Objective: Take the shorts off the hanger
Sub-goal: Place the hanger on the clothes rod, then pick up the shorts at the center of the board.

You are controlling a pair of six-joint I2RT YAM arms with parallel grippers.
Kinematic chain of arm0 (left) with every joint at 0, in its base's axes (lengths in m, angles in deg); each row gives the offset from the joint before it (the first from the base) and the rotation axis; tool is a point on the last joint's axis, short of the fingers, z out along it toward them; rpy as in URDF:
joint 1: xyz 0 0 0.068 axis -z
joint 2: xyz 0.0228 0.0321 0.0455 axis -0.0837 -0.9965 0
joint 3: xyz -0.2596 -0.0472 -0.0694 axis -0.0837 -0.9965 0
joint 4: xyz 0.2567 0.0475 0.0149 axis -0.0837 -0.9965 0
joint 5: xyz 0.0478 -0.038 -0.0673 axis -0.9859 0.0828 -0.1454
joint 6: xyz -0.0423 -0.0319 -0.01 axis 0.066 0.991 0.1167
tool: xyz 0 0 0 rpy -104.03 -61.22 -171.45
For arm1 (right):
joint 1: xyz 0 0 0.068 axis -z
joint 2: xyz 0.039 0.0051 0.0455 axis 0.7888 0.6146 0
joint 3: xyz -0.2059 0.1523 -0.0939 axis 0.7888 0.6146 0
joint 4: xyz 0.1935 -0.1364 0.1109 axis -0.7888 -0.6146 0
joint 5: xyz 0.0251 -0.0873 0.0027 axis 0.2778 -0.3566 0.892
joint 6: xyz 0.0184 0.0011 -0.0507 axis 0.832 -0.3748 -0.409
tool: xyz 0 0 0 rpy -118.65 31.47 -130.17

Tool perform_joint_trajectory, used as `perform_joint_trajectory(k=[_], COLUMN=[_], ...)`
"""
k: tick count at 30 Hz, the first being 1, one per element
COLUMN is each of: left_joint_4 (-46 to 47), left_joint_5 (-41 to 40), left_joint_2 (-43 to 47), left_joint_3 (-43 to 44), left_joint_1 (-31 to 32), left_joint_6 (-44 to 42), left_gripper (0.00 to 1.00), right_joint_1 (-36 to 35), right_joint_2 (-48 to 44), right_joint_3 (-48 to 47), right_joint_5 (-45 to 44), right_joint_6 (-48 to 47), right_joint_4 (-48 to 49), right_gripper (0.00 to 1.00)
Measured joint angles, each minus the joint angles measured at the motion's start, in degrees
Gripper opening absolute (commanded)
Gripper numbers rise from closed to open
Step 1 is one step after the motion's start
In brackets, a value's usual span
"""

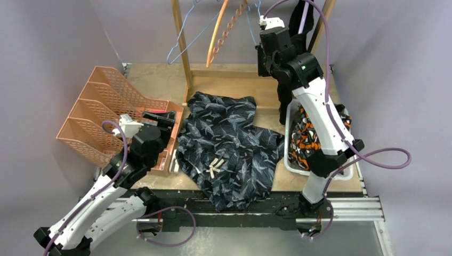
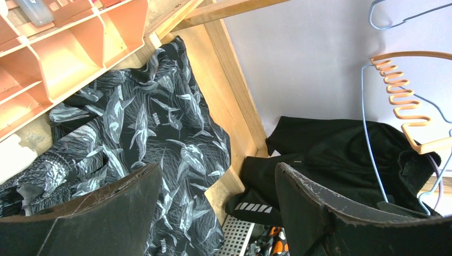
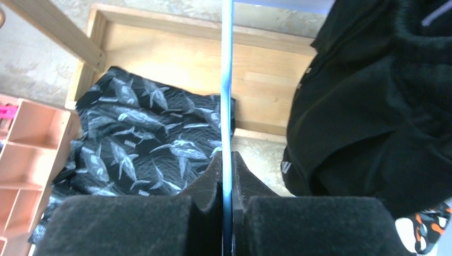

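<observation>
The plain black fabric shorts [image 3: 373, 106] hang at the right end of the wooden rack [image 1: 184, 53], bunched in loose folds on a thin lilac wire hanger [image 3: 227, 80]. They look like the one pair not yet taken off. The right tool [image 3: 227, 165] is raised to the rack's right end, its pads pressed together on a blue hanger's wire, with the black cloth just beside them. The left tool [image 2: 217, 173] sits low, well to the left of the rack, spread wide and holding nothing.

Two other pairs are already off. The dark grey-blue shark-print shorts [image 1: 229, 144] lie spread on the table [image 1: 154, 80] in front of the rack's base. The orange-black-white camouflage shorts [image 1: 306, 138] lie in a white basket [image 1: 290, 160] in front of the rack's right foot.

The black pair should handle as light, limp cloth with no stiffness. It will sag, stretch and slide rather than lift as one piece, and a fold may catch on the wire. The hanger is thin and springy and will probably swing under the rack when the cloth is pulled. The best hold is likely a thick part of the fabric, such as the waistband or a doubled hem low on the hanging bundle. The pull should run down and along the wire, away from the rack. A thin single layer could slip out of the pads.
</observation>
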Motion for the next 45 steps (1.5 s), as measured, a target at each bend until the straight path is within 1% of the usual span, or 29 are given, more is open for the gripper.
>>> perform_joint_trajectory(k=[1, 2, 3, 6, 8, 10, 13, 15, 20, 23, 28, 32, 35, 39, 42, 45], left_joint_4=[0.0, 0.0, 0.0, -0.04, -0.28, -0.61, -1.25, -1.55, -1.81, -2.71, -3.41, -4.0, -4.57, -5.18, -5.62, -6.67], left_joint_5=[0.04, 0.07, 0.11, 0.2, 0.2, 0.2, 0.26, 0.5, 1.88, 3.13, 5.73, 7.1, 7.32, 7.48, 7.43, 7.02], left_joint_2=[0.0, 0.0, 0.0, 0.0, 0.04, 0.09, 0.17, 0.2, -0.44, -1.95, -5.33, -7.13, -7.28, -7.28, -7.28, -7.17], left_joint_3=[0.0, 0.0, 0.0, 0.0, 0.0, -0.02, -0.15, -0.48, -1.75, -2.05, -2.34, -3.02, -3.65, -3.87, -3.85, -3.85], left_joint_1=[0.0, 0.0, 0.0, 0.0, 0.0, 0.0, 0.0, 0.0, 0.0, 0.0, 0.0, 0.0, 0.0, 0.0, 0.0, 0.0], left_joint_6=[0.0, 0.0, 0.0, -0.02, 0.0, 0.0, 0.0, -0.02, -0.61, -1.57, -4.02, -6.08, -7.26, -8.63, -9.09, -9.07], left_gripper=[0.77, 0.77, 0.77, 0.78, 0.78, 0.78, 0.78, 0.78, 0.79, 0.8, 0.8, 0.81, 0.81, 0.81, 0.81, 0.81], right_joint_1=[0.02, 0.07, 0.15, 0.2, 0.2, 0.2, 0.2, 0.2, 0.2, 0.2, 0.2, 0.2, 0.2, -1.05, -6.93, -13.84], right_joint_2=[-0.31, -0.76, -1.14, -3.78, -5.86, -9.14, -15.19, -20.74, -33.07, -39.54, -47.3, -50.99, -50.66, -46.29, -40.39, -32.94], right_joint_3=[0.98, 2.34, 3.43, 9.01, 12.15, 16.24, 22.43, 27.76, 38.97, 45.86, 57.68, 68.76, 75.56, 83.47, 87.76, 88.39], right_joint_5=[0.79, 1.75, 2.71, 6.32, 8.5, 10.71, 14.14, 17.18, 22.43, 24.41, 25.73, 27.89, 30.29, 32.39, 30.64, 27.36], right_joint_6=[0.02, 0.04, 0.24, 0.39, 0.52, 0.79, 1.07, 1.44, 2.25, 3.74, 7.13, 10.27, 12.5, 15.82, 19.1, 23.5], right_joint_4=[0.59, 1.46, 1.97, 2.97, 3.41, 4.9, 7.74, 10.75, 17.2, 20.5, 24.11, 27.85, 29.64, 32.2, 32.24, 32.15], right_gripper=[0.15, 0.22, 0.28, 0.37, 0.48, 0.51, 0.61, 0.66, 0.69, 0.7, 0.72, 0.73, 0.74, 0.76, 0.76, 0.8])
